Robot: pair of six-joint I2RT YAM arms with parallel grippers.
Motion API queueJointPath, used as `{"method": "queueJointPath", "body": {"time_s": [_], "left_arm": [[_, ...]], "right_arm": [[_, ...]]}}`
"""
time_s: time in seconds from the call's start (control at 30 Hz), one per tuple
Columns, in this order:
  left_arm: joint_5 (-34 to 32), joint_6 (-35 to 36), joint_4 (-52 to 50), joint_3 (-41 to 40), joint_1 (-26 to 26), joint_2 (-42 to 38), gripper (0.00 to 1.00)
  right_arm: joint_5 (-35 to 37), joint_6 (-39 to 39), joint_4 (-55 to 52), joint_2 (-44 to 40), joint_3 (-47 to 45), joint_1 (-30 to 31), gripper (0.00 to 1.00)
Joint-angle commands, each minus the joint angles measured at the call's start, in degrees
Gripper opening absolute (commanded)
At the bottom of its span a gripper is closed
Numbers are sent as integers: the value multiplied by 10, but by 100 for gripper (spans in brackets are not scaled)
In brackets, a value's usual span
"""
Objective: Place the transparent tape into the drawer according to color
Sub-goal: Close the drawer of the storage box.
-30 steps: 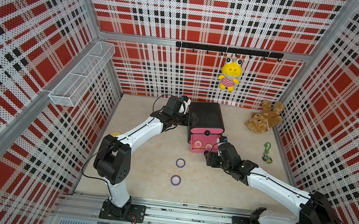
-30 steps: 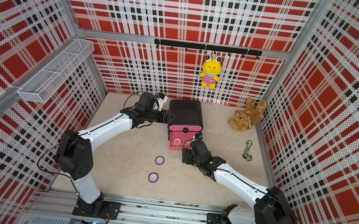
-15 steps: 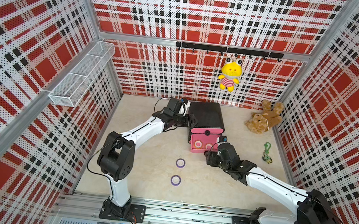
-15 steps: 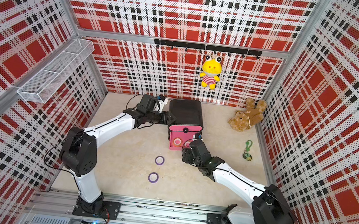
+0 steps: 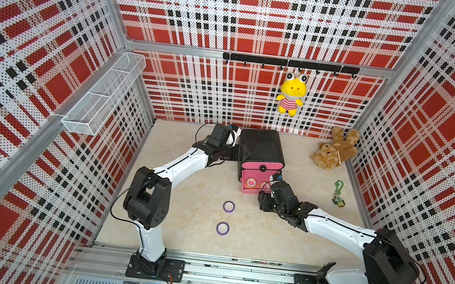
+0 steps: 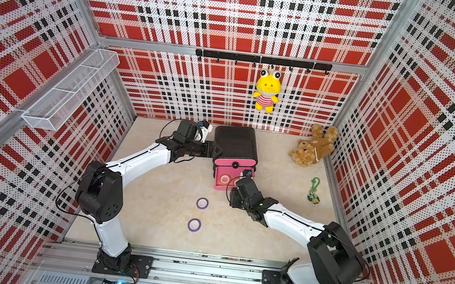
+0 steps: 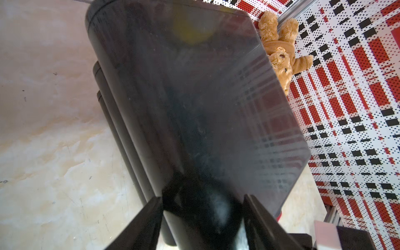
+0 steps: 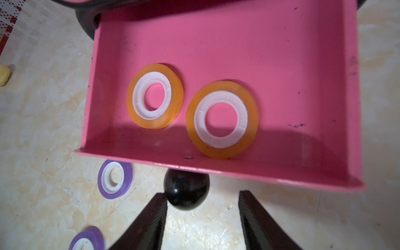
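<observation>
**Left hand** (image 5: 241, 155): being held at the 9 o'clock side of the black cabinet (image 5: 261, 147). In the left wrist view its fingers (image 7: 140, 227) are standing open on either side of the cabinet's rounded edge, which is not yet clasped between them.

**Right hand** (image 8: 202, 194): being held at the 6 o'clock end of the pink drawer (image 8: 281, 65), which is standing open. The jaws are spread, with the drawer's black knob (image 8: 186, 190) sitting between them. One finger is touching it or nearly so, and the other is standing clear. Nothing is being grasped.

**Transparent tape:**
- Two orange rolls (image 8: 155, 122) (image 8: 252, 116) are lying flat in the pink drawer, side by side and just apart.
- Two purple rolls (image 5: 225, 207) (image 5: 218, 228) are lying on the worktop (image 5: 186, 179) at 7 o'clock from the drawer, one at 6 o'clock of the other, not touching.

**Worktop:** beige and marbled.
- A brown teddy bear (image 5: 334, 153) is lying in the 2 o'clock corner.
- A green keyring (image 5: 338, 193) is lying at 3 o'clock.

**Room:** plaid perforated walls (image 5: 38, 66) are enclosing three sides.
- A yellow plush toy (image 5: 291, 94) is hanging from a black hook rail (image 5: 289, 63) at 12 o'clock.
- A white wire basket (image 5: 102, 95) is being carried on the wall at 10 o'clock.
</observation>
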Motion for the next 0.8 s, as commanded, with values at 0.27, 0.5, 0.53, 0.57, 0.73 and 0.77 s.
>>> {"method": "queueJointPath", "body": {"time_s": [0.27, 0.5, 0.53, 0.57, 0.73, 0.77], "left_arm": [[16, 4, 1, -7, 6, 10, 64], [20, 5, 1, -7, 7, 9, 62], [20, 5, 1, -7, 7, 10, 62], [21, 6, 1, -7, 7, 9, 62], [23, 7, 1, -7, 7, 8, 62], [24, 7, 1, -7, 7, 8, 62]], "right_arm": [[1, -5, 26, 18, 11, 5, 55], [26, -13, 30, 19, 25, 5, 52], [28, -12, 32, 19, 27, 6, 52], [30, -12, 34, 18, 29, 5, 52], [35, -12, 44, 25, 39, 6, 51], [35, -13, 45, 27, 41, 6, 51]]}}
